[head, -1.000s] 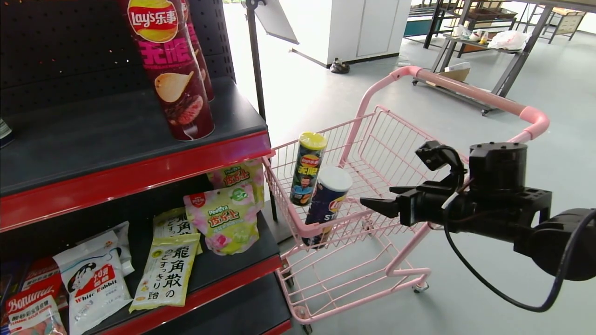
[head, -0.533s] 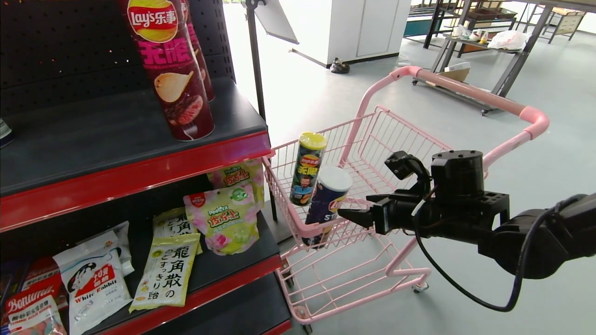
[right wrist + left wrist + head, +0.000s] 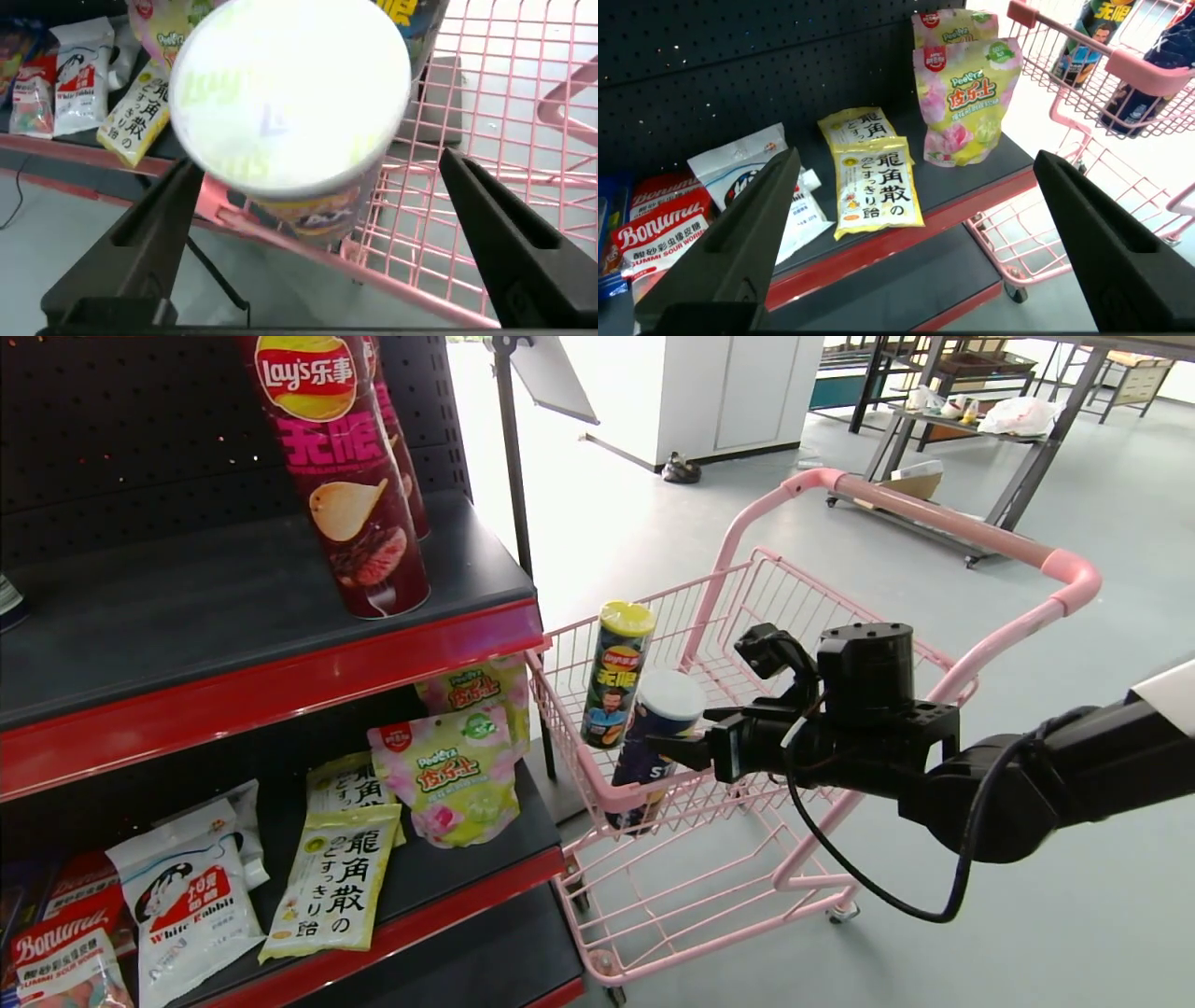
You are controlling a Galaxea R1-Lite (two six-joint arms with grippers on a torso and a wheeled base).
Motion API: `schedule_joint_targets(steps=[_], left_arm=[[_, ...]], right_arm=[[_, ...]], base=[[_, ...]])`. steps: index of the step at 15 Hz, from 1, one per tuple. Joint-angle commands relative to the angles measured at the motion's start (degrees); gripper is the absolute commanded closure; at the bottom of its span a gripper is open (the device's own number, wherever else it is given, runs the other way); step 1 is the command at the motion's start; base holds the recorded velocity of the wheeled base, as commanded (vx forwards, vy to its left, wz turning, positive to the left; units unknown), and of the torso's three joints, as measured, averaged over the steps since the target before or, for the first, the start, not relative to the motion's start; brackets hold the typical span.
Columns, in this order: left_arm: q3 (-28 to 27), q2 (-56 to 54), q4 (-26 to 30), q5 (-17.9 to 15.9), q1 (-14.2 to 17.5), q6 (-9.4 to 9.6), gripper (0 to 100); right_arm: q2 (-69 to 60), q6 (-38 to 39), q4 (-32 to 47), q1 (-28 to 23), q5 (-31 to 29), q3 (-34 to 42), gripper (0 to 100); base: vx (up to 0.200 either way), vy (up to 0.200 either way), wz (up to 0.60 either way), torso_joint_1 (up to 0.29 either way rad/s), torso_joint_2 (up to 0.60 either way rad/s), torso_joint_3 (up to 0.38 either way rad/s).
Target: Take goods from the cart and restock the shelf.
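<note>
A pink cart stands to the right of the shelf. Two chip cans stand in its front corner: a dark blue can with a white lid and a taller can with a yellow lid. My right gripper is open, its fingers on either side of the blue can just under the lid, apart from it. My left gripper is open, low in front of the lower shelf, with nothing between its fingers. A tall maroon chip can stands on the upper shelf.
Snack bags lie on the lower shelf: a pink-green pouch, yellow packets and white bags. A pole rises behind the cart. Metal tables stand far back on open grey floor.
My right arm has moved left into the cart, bringing its open gripper from well right of the blue can to around the can's top. The cans have not moved.
</note>
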Motion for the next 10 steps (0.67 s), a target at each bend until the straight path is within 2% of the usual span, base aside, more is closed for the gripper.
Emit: schedule_joint_targets(steps=[1,4,5,7,10], left_arm=[[0.0,0.05,-0.01,-0.01,0.01,0.0,0],[0.0,0.05,-0.01,-0.01,0.01,0.09,0],[0.0,0.05,-0.01,-0.01,0.01,0.26,0],[0.0,0.05,-0.1,0.16,0.01,0.26,0],[0.0,0.05,-0.1,0.52,0.01,0.35,0]], right_arm=[[3.85,-0.05,-0.14,0.56,-0.03,-3.64,0],[7.19,0.12,-0.14,1.44,-0.12,-7.16,0],[9.21,0.21,-1.37,2.31,-0.29,-7.95,100],[11.84,1.09,-5.59,2.67,-0.38,-8.47,100],[12.72,2.06,-6.12,2.75,-0.38,-8.56,100]], base=[[0.0,0.0,0.0,0.0,0.0,0.0],[0.0,0.0,0.0,0.0,0.0,0.0],[0.0,0.0,0.0,0.0,0.0,0.0],[0.0,0.0,0.0,0.0,0.0,0.0],[0.0,0.0,0.0,0.0,0.0,0.0]])
